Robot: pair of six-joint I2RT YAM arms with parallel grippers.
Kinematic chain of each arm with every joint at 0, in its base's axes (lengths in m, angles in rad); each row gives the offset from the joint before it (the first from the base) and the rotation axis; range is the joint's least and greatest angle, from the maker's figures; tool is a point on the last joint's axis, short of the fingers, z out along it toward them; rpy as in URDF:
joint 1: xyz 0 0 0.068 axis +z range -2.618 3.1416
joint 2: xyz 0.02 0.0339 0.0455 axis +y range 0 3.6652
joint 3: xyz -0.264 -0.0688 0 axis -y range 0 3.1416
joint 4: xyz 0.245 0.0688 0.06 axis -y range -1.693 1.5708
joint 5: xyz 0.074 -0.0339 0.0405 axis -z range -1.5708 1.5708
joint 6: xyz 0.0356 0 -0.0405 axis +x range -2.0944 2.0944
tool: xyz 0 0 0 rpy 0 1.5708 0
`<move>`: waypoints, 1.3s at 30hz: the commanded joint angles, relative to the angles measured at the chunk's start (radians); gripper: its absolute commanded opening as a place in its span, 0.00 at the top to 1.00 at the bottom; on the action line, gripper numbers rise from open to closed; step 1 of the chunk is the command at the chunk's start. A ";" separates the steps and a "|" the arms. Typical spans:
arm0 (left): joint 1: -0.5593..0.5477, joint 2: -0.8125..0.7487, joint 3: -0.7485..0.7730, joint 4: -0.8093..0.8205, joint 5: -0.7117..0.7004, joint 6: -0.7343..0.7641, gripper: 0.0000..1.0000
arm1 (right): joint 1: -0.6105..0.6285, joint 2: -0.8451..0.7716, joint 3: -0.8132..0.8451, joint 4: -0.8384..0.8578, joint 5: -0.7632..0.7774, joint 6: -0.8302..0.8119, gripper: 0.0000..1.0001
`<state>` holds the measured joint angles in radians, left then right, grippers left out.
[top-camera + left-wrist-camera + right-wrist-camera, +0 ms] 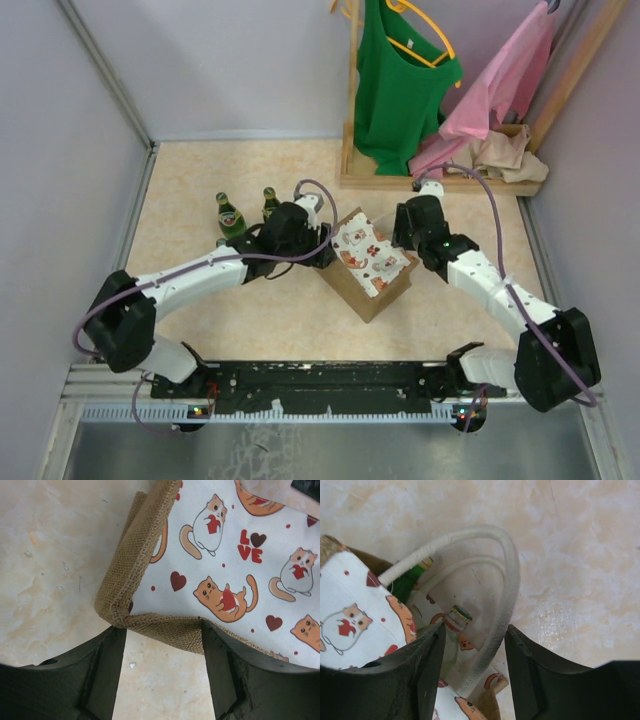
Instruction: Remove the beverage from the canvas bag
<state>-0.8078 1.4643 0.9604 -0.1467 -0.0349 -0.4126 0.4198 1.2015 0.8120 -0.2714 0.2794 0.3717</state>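
The beige marbled desk point(200, 170) carried everything. A wooden clothes rack point(350, 120) with a green shirt point(400, 90) and a pink shirt point(500, 80) stood at its far right corner. The left arm point(190, 275) and right arm point(490, 285) reached in from the near edge and met at the small boxy tan-brown canvas bag point(365, 270) in the middle of the desk. The bag's white panel, printed with red-orange cats, faced up.

Two upright green glass bottles point(230, 215) stood on the desk left of the bag, just beyond the left arm; only the top view showed them.

The left wrist view alone showed the bag's woven brown corner point(125, 600) lying across the tips of the left jaws, which were spread wide and gripping nothing.

The right wrist view alone showed the bag's mouth. There, white rope loop handles point(505, 580) arched over a capped glass beverage bottle point(455, 627) and a second green bottle with gold foil point(410, 582), both still inside the bag. The right jaws were wide apart, with the capped neck and one handle between them and nothing clamped.
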 commanded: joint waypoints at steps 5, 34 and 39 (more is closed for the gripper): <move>0.101 0.173 0.124 0.058 -0.007 0.095 0.30 | -0.007 -0.005 -0.078 0.022 0.008 0.031 0.50; 0.184 0.197 0.436 0.176 0.171 0.302 0.01 | -0.007 -0.533 -0.200 0.121 0.261 0.219 0.27; 0.132 0.085 0.332 0.182 0.129 0.323 0.01 | -0.007 -0.587 -0.203 0.056 0.397 0.340 0.32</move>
<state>-0.6350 1.6154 1.3586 0.0101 0.1135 -0.1181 0.4160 0.6472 0.5999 -0.2073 0.5133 0.5823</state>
